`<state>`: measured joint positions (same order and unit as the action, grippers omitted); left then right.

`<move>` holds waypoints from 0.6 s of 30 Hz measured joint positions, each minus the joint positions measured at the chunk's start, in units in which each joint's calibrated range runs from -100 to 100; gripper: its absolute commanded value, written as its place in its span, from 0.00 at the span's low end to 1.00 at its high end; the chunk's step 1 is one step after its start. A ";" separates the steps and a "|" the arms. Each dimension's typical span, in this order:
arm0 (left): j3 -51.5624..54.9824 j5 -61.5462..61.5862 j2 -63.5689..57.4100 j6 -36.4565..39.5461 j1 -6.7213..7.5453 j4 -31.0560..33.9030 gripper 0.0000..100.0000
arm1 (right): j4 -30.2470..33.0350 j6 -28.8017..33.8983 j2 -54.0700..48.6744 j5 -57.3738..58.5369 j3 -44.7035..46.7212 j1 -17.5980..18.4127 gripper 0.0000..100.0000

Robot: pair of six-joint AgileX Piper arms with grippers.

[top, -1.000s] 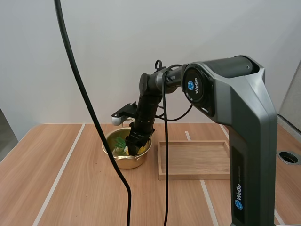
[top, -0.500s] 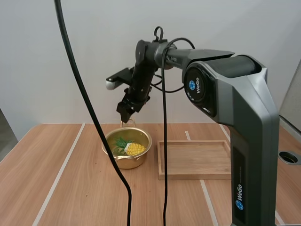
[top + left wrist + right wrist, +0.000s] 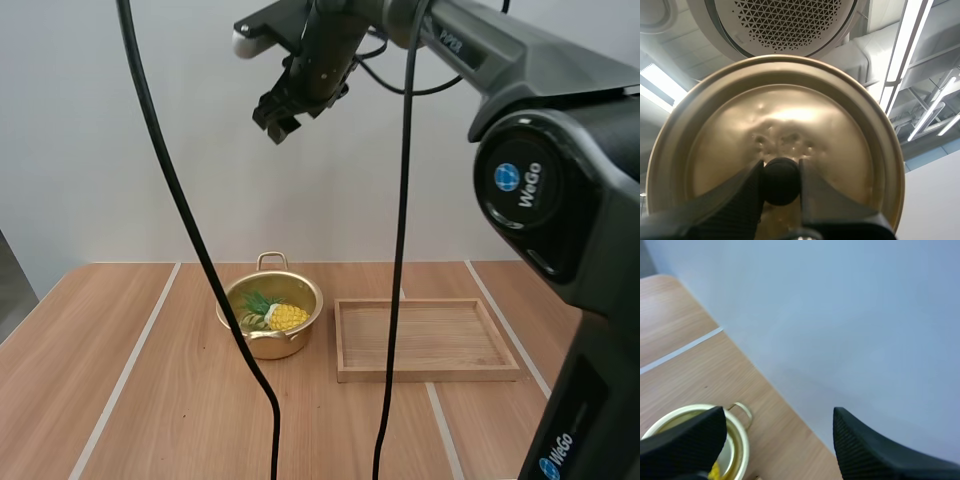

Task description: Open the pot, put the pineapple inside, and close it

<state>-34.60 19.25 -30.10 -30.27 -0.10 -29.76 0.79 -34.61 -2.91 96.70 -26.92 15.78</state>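
Note:
The open gold pot (image 3: 270, 318) stands on the table with the yellow pineapple (image 3: 283, 317) lying inside it, leaves to the left. High above the pot, my right gripper (image 3: 281, 115) hangs open and holds nothing. From the right wrist view its two fingers stand wide apart (image 3: 779, 412), and the pot's rim (image 3: 737, 437) and one handle lie far below. My left gripper (image 3: 781, 181) is shut on the black knob (image 3: 781, 186) of the gold lid (image 3: 790, 115), which it holds up in the air.
A shallow wooden tray (image 3: 425, 340) sits just right of the pot, almost touching it. Bare wooden table stretches to the left and in front of the pot.
My right gripper has let go of the pineapple in the pot and risen from inside the pot to high above the table, fingers open.

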 measured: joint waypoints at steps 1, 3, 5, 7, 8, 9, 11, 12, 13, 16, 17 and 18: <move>0.00 0.18 0.00 0.11 0.00 0.00 0.00 | 1.61 2.17 -1.62 -2.25 0.00 -0.13 1.00; 0.00 1.03 0.00 0.11 0.00 0.00 0.00 | 6.12 7.25 -5.06 -6.65 0.00 -0.93 1.00; 0.00 2.50 0.00 0.11 0.00 0.00 0.00 | 10.02 12.31 -7.45 -9.70 -0.12 -1.74 1.00; 0.00 4.42 0.00 0.78 0.00 0.00 0.00 | 14.98 17.84 -11.07 -12.42 -0.11 -3.05 1.00; 0.00 5.33 0.00 1.44 0.00 0.00 0.00 | 17.50 20.09 -12.64 -13.50 -0.11 -3.61 1.00; 0.00 6.47 0.00 2.10 0.00 0.00 0.00 | 19.89 21.89 -14.23 -14.11 -0.11 -4.16 1.00; 0.00 8.61 0.00 3.07 0.00 0.00 0.00 | 23.72 24.07 -17.15 -15.88 -0.11 -5.01 1.00; 0.00 10.05 0.00 3.37 0.00 0.00 0.00 | 25.09 24.49 -18.67 -16.89 -0.11 -5.35 1.00; 0.00 11.40 0.00 3.70 0.00 0.00 0.00 | 26.14 24.82 -20.19 -17.83 -0.11 -5.65 1.00; 0.67 16.05 0.00 4.45 0.00 0.48 0.00 | 27.61 25.49 -24.33 -20.78 -0.11 -5.74 1.00; 1.07 17.66 0.00 4.93 0.00 1.36 0.00 | 27.84 25.49 -25.40 -21.61 -0.11 -5.74 1.00; 1.73 18.99 0.00 5.49 0.00 2.18 0.00 | 28.06 25.57 -26.78 -22.62 -0.11 -5.74 1.00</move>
<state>-32.87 38.24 -30.10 -24.78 -0.10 -27.58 28.86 -9.04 -29.69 74.09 -27.03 10.04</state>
